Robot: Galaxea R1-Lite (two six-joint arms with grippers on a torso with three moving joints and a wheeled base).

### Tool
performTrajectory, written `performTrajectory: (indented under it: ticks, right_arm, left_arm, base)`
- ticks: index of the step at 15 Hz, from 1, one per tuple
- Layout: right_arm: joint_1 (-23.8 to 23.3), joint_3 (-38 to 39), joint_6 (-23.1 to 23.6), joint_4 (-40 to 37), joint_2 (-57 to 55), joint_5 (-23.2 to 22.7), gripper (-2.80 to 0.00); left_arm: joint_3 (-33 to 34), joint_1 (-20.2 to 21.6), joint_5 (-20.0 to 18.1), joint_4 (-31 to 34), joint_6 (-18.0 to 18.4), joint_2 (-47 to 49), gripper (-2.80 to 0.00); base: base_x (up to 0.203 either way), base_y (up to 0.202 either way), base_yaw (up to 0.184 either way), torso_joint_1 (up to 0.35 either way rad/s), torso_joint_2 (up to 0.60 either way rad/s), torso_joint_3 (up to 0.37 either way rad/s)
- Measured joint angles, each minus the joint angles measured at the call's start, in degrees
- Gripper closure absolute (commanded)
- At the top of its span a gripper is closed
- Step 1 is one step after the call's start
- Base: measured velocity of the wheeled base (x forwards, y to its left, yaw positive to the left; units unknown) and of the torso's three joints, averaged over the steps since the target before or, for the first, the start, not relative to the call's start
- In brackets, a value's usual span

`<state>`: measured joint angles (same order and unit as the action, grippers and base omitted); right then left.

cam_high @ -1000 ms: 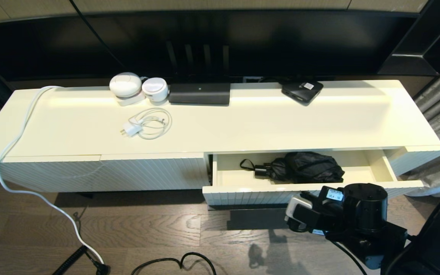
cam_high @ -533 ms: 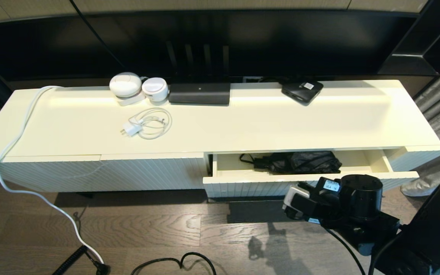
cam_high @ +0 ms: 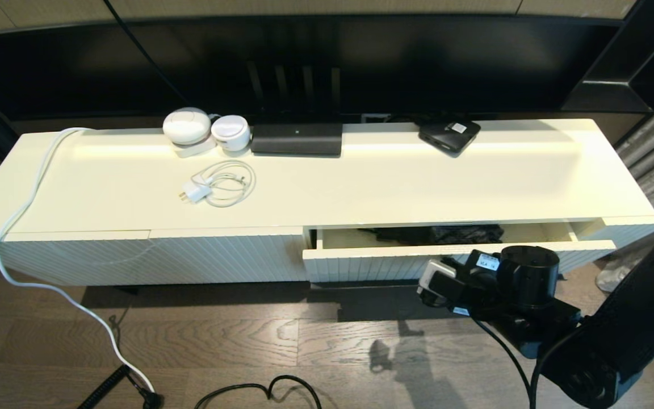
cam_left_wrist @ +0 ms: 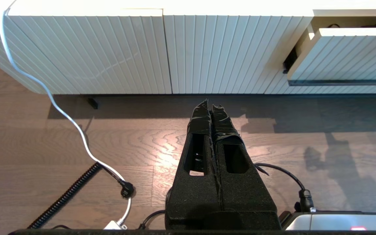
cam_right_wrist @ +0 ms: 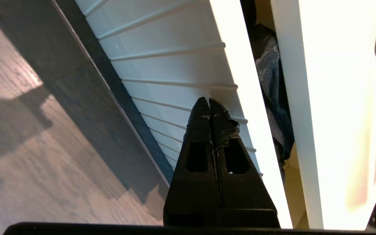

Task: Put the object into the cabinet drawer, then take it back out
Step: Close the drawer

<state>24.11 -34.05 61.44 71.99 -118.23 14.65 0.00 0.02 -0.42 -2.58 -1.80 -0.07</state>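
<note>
Right gripper [cam_right_wrist: 210, 101]: fingers pressed together, nothing between them, tips touching the ribbed front of the cabinet drawer [cam_high: 372, 264] near its upper edge. In the head view the right arm reaches in from the lower right, and its wrist stands just in front of the drawer's right half.

Cabinet drawer: partly open. Only a narrow gap shows between the drawer front and the cabinet top. The thin black bar handle [cam_left_wrist: 341, 83] runs along the lower edge of the front.

Umbrella [cam_high: 457, 233]: lies inside the drawer, toward the middle and left of the opening. Only a low black strip of its fabric shows above the drawer front in the head view. The right wrist view shows the bunched black fabric [cam_right_wrist: 271, 85] in the gap between the drawer front and the cabinet top.

Left gripper [cam_left_wrist: 211, 105]: fingers together and empty, held low over the wooden floor [cam_high: 191, 341], well apart from the drawer and pointing at the closed ribbed panel [cam_left_wrist: 109, 49] to the drawer's left.

Cabinet surface [cam_high: 395, 182]: carries two white rounded devices [cam_high: 205, 132], a long black rectangular device [cam_high: 296, 139], a flat black box with a white label [cam_high: 449, 135] and a coiled white charger cable [cam_high: 219, 183]. A white cord [cam_high: 26, 199] runs over the left end of the surface down to the floor.
</note>
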Motion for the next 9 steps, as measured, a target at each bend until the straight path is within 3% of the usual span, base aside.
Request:
performTrajectory:
  ticks: [9]
  right_arm:
    - [-1.85,-7.45,-0.06,-1.67,-2.90,-0.07,0.00]
  left_arm:
    - [0.00,0.00,-0.02,0.00,0.01,0.00,0.00]
  base:
    - [0.000,0.000,0.000,0.000,0.00,0.000]
